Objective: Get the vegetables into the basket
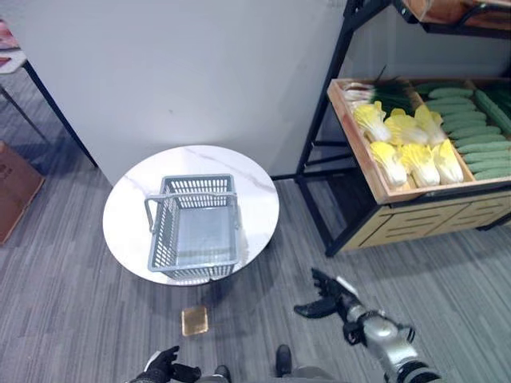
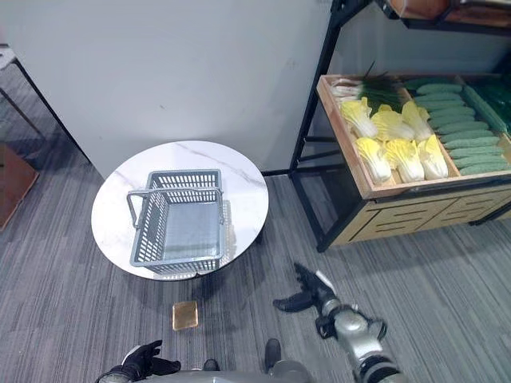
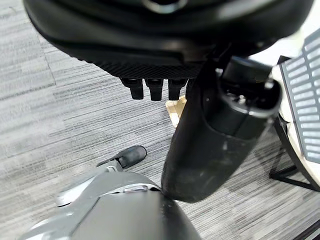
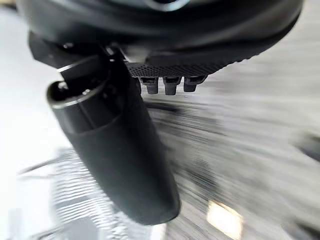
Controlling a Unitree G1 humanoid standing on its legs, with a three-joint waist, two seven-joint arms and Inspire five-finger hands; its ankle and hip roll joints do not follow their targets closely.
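Right hand [image 1: 335, 299] raised with fingers spread, left hand [image 1: 164, 365] low, fingers relaxed.

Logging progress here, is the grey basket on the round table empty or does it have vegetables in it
Empty. The basket shows only its bare grey floor; the cabbages and cucumbers all lie in the wooden crate on the rack.

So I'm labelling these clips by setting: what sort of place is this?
Likely a mock grocery shop set up indoors: a wooden produce shelf stocked with cabbages and cucumbers, and a grey shopping basket on a small round marble table, over grey carpet.
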